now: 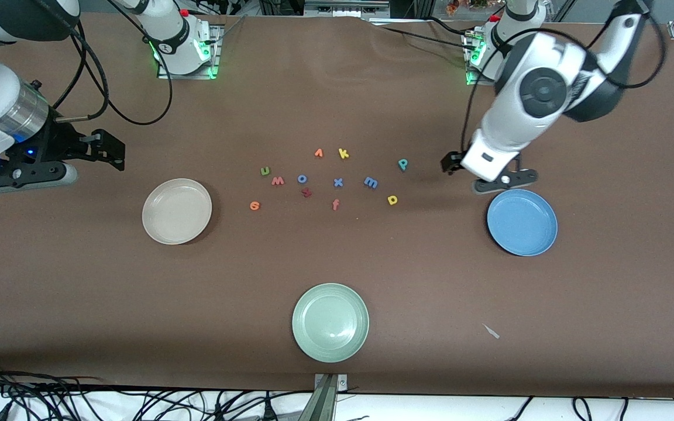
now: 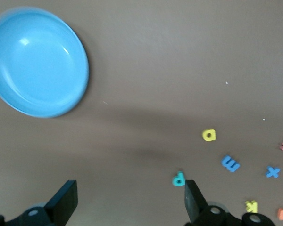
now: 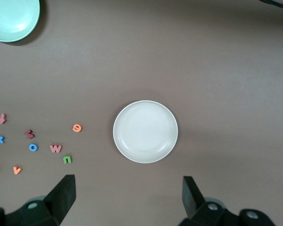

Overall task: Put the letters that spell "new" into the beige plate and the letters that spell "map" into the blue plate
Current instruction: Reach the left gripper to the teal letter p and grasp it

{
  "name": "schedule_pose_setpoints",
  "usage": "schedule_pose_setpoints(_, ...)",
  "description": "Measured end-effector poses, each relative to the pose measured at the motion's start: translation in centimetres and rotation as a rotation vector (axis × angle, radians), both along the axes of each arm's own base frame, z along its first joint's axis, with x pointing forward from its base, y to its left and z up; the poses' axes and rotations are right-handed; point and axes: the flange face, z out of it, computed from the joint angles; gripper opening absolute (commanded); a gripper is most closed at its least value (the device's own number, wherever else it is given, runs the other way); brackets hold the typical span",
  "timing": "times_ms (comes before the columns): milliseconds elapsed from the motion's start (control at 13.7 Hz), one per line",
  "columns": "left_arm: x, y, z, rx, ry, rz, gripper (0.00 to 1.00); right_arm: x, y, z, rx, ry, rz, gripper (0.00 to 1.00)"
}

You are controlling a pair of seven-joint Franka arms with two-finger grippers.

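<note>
Here — brown table (matte), letters scattered.

The left gripper hangs above the worktop with fingers spread wide and empty. The right gripper, likewise empty, hovers with fingers parted.

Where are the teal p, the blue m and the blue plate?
teal p (image 1: pixel 402 164), front view, middle of the letter.
blue m (image 1: pixel 371 183), front view, middle of the letter.
blue plate (image 1: pixel 522 223), front view, bare floor of the plate.
</note>
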Motion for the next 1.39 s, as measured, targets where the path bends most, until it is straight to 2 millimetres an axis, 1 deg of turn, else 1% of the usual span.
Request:
schedule_pose_setpoints(146,-1.6,-2.8,-4.1,-0.026,0.001,0.037,1.00,0.0,0.0,0.0,0.000,0.000,0.000,1.00)
schedule_pose_setpoints(293,-3.6,-4.7,-8.2,-0.057,-0.001,0.075,1.00,0.0,0.0,0.0,0.000,0.000,0.000,1.00)
schedule_pose_setpoints(366,-4.8,-5.7,-10.0,-0.067,0.002,0.098,1.00,0.0,0.0,0.0,0.000,0.000,0.000,1.00)
schedule_pose_setpoints(512,-6.8,-7.7,-13.0,-0.062,0.016,0.132,1.00,0.0,0.0,0.0,0.000,0.000,0.000,1.00)
schedule_pose_setpoints(732,-8.5,-9.5,-16.9,-0.007,-0.010,0.125,0.98,0.0,0.0,0.0,0.000,0.000,0.000,1.00)
schedule_pose_setpoints(878,-9.1,-9.8,-19.3,0.026,-0.031,0.124,0.93,0.0,0.0,0.0,0.001,-0.003,0.000,1.00)
schedule_pose_setpoints(1024,-9.4,-9.8,-20.8,0.035,-0.025,0.125,0.85,0.0,0.2,0.0,0.001,-0.004,0.003,1.00)
schedule_pose_setpoints(1098,-9.4,-9.9,-21.1,0.035,-0.020,0.127,0.80,0.0,0.3,0.0,0.001,-0.004,0.006,1.00)
schedule_pose_setpoints(1171,-9.4,-9.8,-21.2,0.035,-0.018,0.129,0.78,0.0,0.4,0.0,0.001,-0.004,0.006,1.00)
schedule_pose_setpoints(1317,-9.4,-9.8,-21.2,0.035,-0.017,0.130,0.70,0.0,0.1,0.0,0.001,-0.004,0.001,1.00)
schedule_pose_setpoints(1390,-9.4,-9.8,-21.2,0.035,-0.017,0.129,0.68,0.1,0.0,0.0,0.001,-0.004,0.000,1.00)
